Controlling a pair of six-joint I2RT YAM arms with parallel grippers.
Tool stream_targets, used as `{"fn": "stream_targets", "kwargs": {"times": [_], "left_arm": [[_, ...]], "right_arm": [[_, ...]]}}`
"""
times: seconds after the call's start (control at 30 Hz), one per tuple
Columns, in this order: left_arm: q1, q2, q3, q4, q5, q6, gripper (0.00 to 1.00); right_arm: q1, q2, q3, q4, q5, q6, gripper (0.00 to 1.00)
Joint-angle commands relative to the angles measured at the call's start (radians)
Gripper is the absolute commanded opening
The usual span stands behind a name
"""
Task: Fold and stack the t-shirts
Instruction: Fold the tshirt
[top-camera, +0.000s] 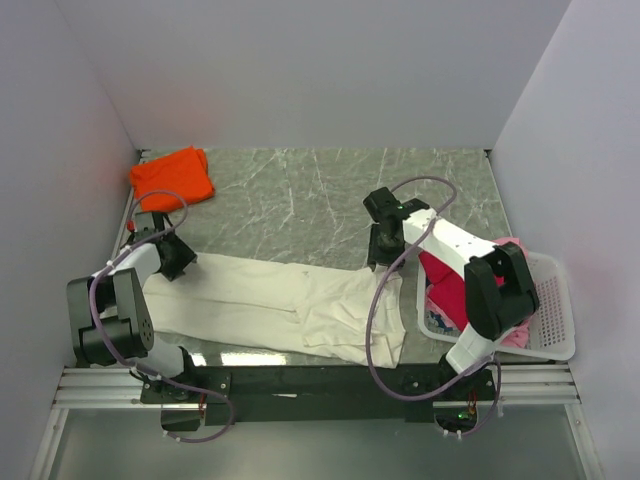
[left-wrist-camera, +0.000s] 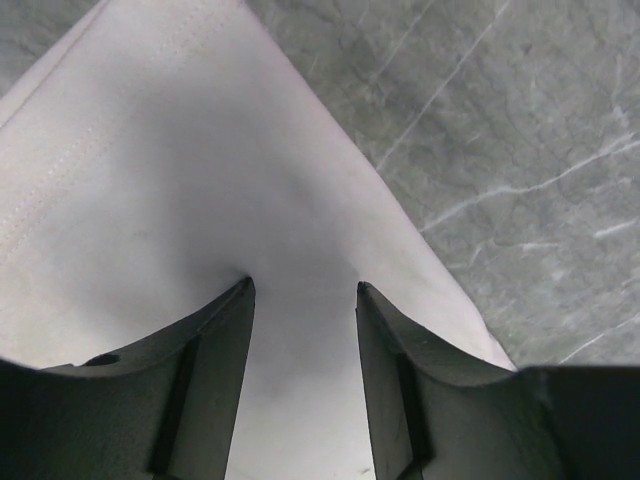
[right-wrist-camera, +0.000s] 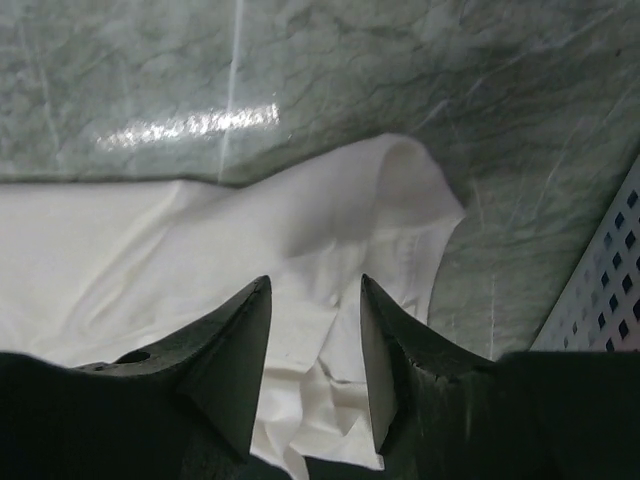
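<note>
A large cream t-shirt (top-camera: 270, 300) lies stretched out across the near part of the table. My left gripper (top-camera: 181, 262) is open at its left end, its fingers straddling the cloth (left-wrist-camera: 150, 180) close above it. My right gripper (top-camera: 380, 256) is open over the shirt's far right corner, where the cloth (right-wrist-camera: 150, 260) is rumpled and folded over. A folded bright orange t-shirt (top-camera: 172, 178) lies at the back left. A crimson-red t-shirt (top-camera: 445, 285) and a pale pink one (top-camera: 514, 337) are in the basket.
A white lattice basket (top-camera: 552, 300) stands at the right near edge, close behind my right arm; its wall shows in the right wrist view (right-wrist-camera: 600, 300). The green marble tabletop (top-camera: 300, 190) is walled on the left, back and right.
</note>
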Motion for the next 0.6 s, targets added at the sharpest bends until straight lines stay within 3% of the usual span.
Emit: {"fn": "stream_targets", "kwargs": {"times": [0.0, 0.37, 0.57], "left_arm": [[0.019, 0.041, 0.013, 0.003, -0.045, 0.002, 0.52], [0.044, 0.093, 0.045, 0.009, -0.051, 0.013, 0.52], [0.046, 0.122, 0.057, 0.015, -0.045, 0.007, 0.52]], "right_arm": [[-0.034, 0.051, 0.022, 0.061, 0.039, -0.023, 0.48], [-0.077, 0.144, 0.053, 0.111, 0.020, -0.029, 0.47], [-0.083, 0.168, 0.044, 0.136, -0.050, -0.030, 0.27]]}}
